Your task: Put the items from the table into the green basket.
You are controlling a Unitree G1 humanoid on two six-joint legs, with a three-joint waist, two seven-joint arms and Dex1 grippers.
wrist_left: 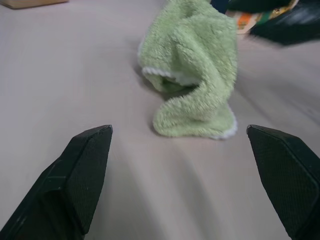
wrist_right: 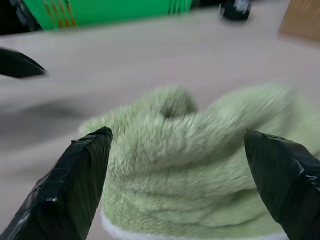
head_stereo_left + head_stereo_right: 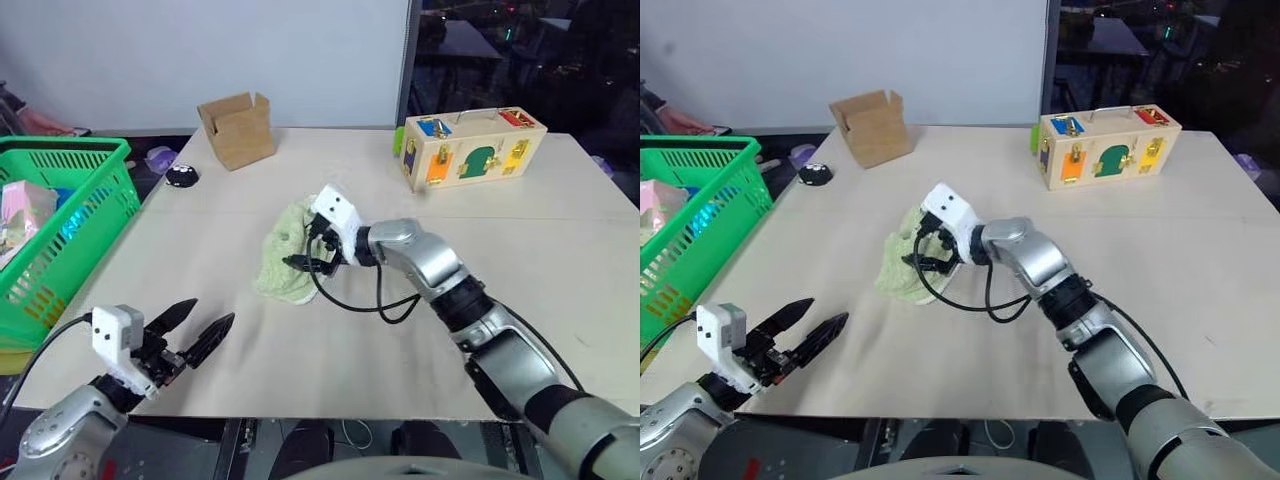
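Towel (image 3: 285, 252) sits mid-frame on the beige table (image 3: 560, 240), right gripper (image 3: 312, 250) spread over it, left gripper (image 3: 196, 330) spread lower left, green basket (image 3: 70, 215) far left.

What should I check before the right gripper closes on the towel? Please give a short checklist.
1. Right gripper open: ok.
2. Towel between its fingers: ok in the right wrist view; contact cannot tell.
3. Towel lies free on the table, nothing on it: ok.
4. Left gripper open and apart from the towel: ok.
5. Basket within reach at the table's left edge: cannot tell.
6. Room in the basket for the towel: cannot tell.
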